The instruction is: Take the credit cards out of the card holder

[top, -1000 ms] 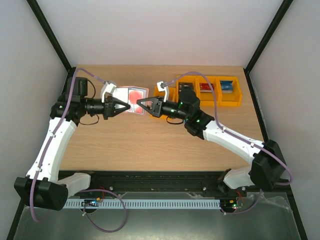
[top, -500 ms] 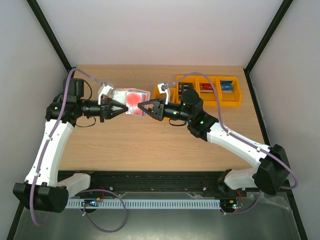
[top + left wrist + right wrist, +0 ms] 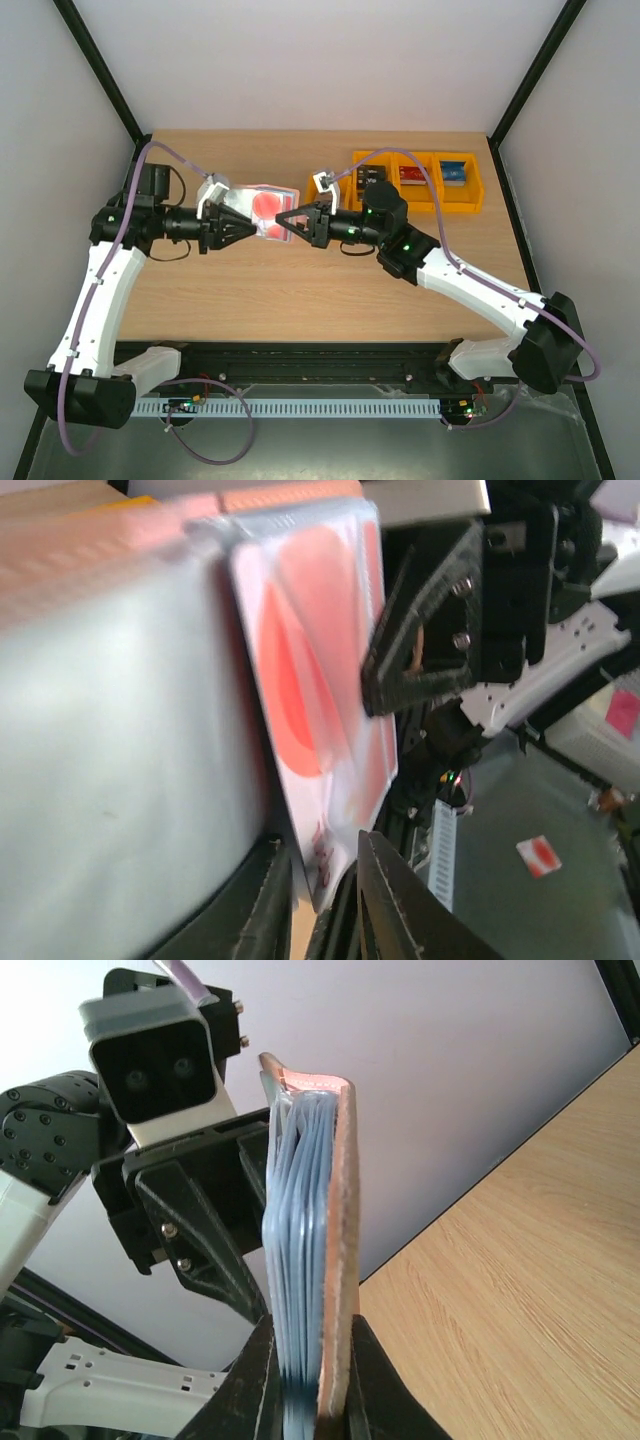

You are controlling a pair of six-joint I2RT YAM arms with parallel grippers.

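The pinkish-brown card holder (image 3: 281, 190) is held up between both grippers, its clear blue-grey sleeves fanned open. In the right wrist view it stands edge-on (image 3: 342, 1250), and my right gripper (image 3: 310, 1332) is shut on its lower end. The red and white card (image 3: 320, 710) sticks out of the sleeves, and my left gripper (image 3: 325, 848) is opening at its corner. From above, the left gripper (image 3: 250, 228) and right gripper (image 3: 286, 222) face each other tip to tip at the card (image 3: 266, 204). I cannot make out a light blue-grey card.
A row of orange bins (image 3: 415, 180) with black, red and blue items stands at the back right of the wooden table (image 3: 330, 290). White walls and black frame posts close in the sides and back.
Both grippers and the holder have shifted slightly toward the near edge. The left arm's wrist has moved left, and more of the red and white card shows.
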